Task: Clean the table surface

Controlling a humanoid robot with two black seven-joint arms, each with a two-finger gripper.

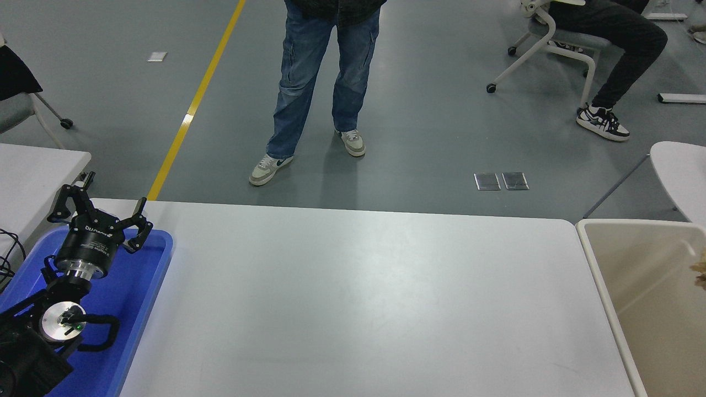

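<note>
The left gripper [99,218] sits at the lower left of the head view, its black fingers [139,230] spread wide apart and holding nothing. It hangs above the far end of a blue tray [140,286], whose rim runs along the left edge of the counter. Behind the gripper, the black left arm [33,342] with its silver joint comes in from the bottom left corner, over the same tray. The right arm and its gripper do not appear in the view.

The counter surface [364,298], a wide matte white-grey top with rounded far corners, fills the middle and lower part of the view, from the blue tray on the left across to a beige bin [606,286] that stands right against its right edge. A small brownish scrap [699,271] shows in the air above the bin at the picture's right edge; what it is cannot be told.

Beyond the far edge of the counter, a person in blue jeans [322,71] and pale sneakers stands on the grey floor. A yellow floor line [193,105] runs diagonally to that person's left. At the upper right, a second person in dark trousers [623,38] sits on a white wheeled chair. A smaller white table [33,171] shows at the left edge, and part of a rounded one [681,171] at the right edge.
</note>
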